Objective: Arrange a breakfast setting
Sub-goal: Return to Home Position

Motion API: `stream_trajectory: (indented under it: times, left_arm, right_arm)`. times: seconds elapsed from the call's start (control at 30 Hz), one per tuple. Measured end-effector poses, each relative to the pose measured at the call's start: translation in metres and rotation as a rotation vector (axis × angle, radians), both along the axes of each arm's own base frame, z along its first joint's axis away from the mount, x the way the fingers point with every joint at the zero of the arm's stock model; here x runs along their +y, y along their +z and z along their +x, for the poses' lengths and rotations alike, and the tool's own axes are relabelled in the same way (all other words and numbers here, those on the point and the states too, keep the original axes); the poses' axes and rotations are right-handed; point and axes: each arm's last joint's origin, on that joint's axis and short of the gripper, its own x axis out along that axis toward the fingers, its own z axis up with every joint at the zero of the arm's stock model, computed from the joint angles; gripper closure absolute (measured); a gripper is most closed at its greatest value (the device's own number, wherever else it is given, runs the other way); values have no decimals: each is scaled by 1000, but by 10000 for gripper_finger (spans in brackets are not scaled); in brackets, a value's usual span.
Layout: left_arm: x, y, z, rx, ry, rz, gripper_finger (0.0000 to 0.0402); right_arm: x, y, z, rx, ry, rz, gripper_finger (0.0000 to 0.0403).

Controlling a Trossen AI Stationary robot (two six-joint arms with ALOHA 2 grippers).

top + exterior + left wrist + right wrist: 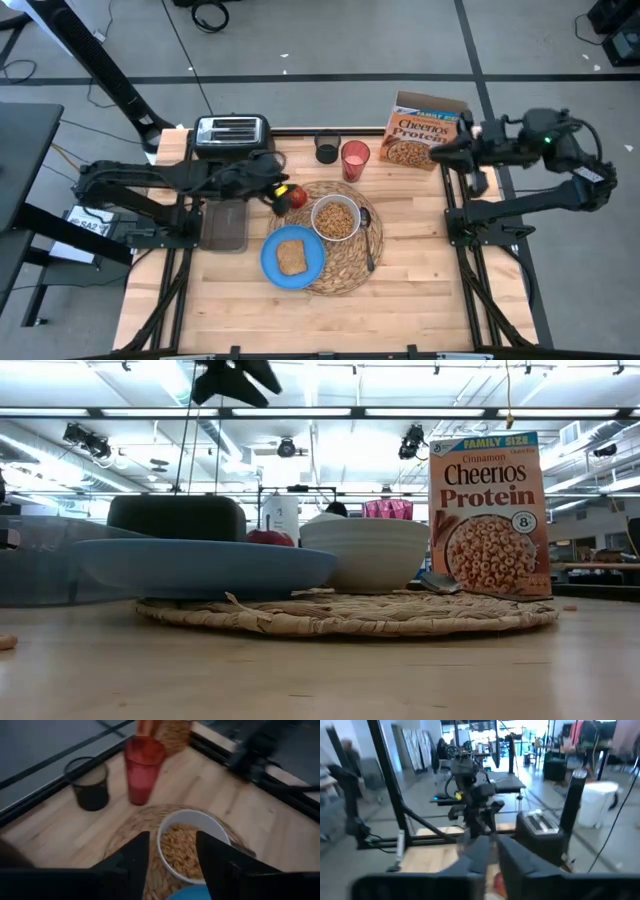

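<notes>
Reviewer: Gripper state, quick?

Annotator: The left gripper [171, 837] is released, fingers spread, nothing between them. It hangs over the far-left part of the placemat [340, 272], well above the red apple [297, 196]. It does not touch it. The right gripper [443, 152] is moving at the far-right corner of the table [420, 300], next to the cereal box [425, 130].

Reviewer: Setting done?

Annotator: Looks done to me. The apple sits on the mat's far-left rim, next to the white bowl [315, 212], which holds cereal [336, 220]. The toast slice [291, 257] lies on the blue plate [268, 262], and the plate overlaps the mat's near-left edge. The dark spoon [370, 248] lies on the mat, right of the bowl. The red cup [354, 158] stands beyond the mat, beside the small black cup [326, 150]. I'd say the only job left is pulling the left gripper home.

Reviewer: Risks?

Annotator: Apple first. It's round, right at the rim, with the gripper well above it. A low pull-back could nudge it and roll it off the mat, toward the clear container [225, 225]. Second, the toaster [231, 133] sits along the likely way back, so a low retreat could shove it. Third, a swing toward the far side could tip the red cup, which looks tall and light. My guess is that lifting straight up before retracting avoids all three.
</notes>
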Motion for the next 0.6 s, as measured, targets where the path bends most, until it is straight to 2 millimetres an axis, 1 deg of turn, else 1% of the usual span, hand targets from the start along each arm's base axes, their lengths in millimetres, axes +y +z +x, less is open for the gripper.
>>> stream_trajectory:
  times: [0.07,0.13,0.2,0.27,0.33,0.4,0.47,0.53,0.6]
  left_arm:
    - [-4,-5,-9,-32,-69,15,251]
    - [-8,-18,-20,-72,-110,16,277]
    - [-11,-31,-35,-108,-138,23,310]
    - [-13,-37,-53,-173,-176,33,351]
    - [-13,-41,-73,-191,-197,55,385]
    - [-11,-44,-93,-194,-194,43,391]
    - [-9,-43,-110,-170,-198,54,381]
    - [-8,-42,-123,-164,-193,52,369]
    - [-7,-39,-131,-188,-179,24,360]
  right_arm:
    - [0,-15,-11,7,-15,66,379]
    - [-1,-31,-22,49,-80,47,393]
    - [-2,-48,-31,108,-160,51,380]
    - [-3,-62,-37,148,-198,133,361]
    - [-3,-75,-39,135,-207,205,345]
    - [-3,-92,-34,128,-203,192,334]
    - [-2,-109,-29,95,-169,168,329]
    - [-2,-123,-25,24,-124,122,327]
    - [-1,-138,-22,-47,-84,74,327]
